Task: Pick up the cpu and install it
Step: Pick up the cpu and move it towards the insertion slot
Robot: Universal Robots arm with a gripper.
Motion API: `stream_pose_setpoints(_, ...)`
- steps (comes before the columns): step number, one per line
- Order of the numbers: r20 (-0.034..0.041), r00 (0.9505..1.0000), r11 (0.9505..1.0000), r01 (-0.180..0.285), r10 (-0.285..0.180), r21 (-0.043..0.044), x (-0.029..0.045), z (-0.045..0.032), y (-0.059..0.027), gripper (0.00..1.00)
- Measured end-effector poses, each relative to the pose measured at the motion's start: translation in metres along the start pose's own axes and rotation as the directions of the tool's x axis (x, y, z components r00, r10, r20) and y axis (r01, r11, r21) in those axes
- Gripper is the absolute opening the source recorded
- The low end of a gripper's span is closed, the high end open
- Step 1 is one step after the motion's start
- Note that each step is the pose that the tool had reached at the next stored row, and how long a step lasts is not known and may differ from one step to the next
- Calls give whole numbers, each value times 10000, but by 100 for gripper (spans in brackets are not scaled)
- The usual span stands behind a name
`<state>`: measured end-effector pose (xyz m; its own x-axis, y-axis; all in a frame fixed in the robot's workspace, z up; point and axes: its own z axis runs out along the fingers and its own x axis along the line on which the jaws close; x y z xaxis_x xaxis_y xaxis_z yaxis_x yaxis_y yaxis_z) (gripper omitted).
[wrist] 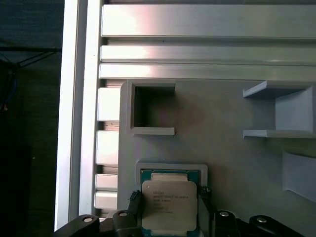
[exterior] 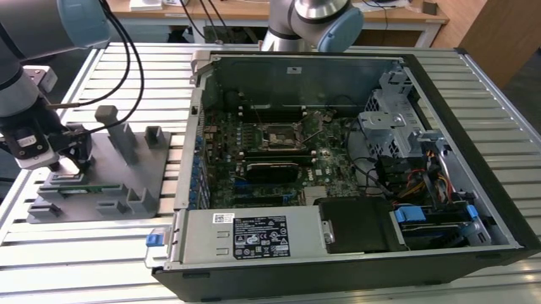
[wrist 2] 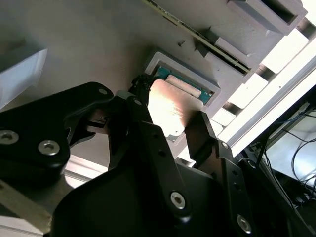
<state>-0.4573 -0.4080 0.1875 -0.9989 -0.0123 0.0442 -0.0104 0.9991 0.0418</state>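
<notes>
The cpu (wrist: 169, 210), a small square chip with a silvery top and a green rim, lies flat in its square pocket on the grey fixture plate (exterior: 114, 158). My gripper (wrist: 169, 196) is down over it at the exterior view's left (exterior: 72, 166). In both wrist views its two black fingers press against opposite edges of the cpu (wrist 2: 168, 106). The chip still sits level in the pocket. The dark metal-framed socket (exterior: 282, 136) is in the middle of the motherboard inside the open computer case (exterior: 338, 76).
The fixture plate carries upright grey posts (exterior: 114, 130) and a long green memory stick (exterior: 89, 188) near my gripper. An empty square holder (wrist: 150, 108) stands just beyond the chip's pocket. The slatted metal table (exterior: 85, 253) runs under everything. A second arm's base (exterior: 313, 19) stands behind the case.
</notes>
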Motion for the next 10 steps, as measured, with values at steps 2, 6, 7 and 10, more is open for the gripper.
stream_pose_setpoints(2, 1, 10000, 10000, 0, 0, 0, 0, -18, 1, 54)
stream_pose_setpoints(6, 4, 10000, 10000, 0, 0, -2, 1, -32, 2, 54)
stream_pose_setpoints(7, 4, 10000, 10000, 0, 0, -3, 1, -33, 2, 54)
stream_pose_setpoints(10, 1, 10000, 10000, 1, -1, -2, 4, -35, 1, 54)
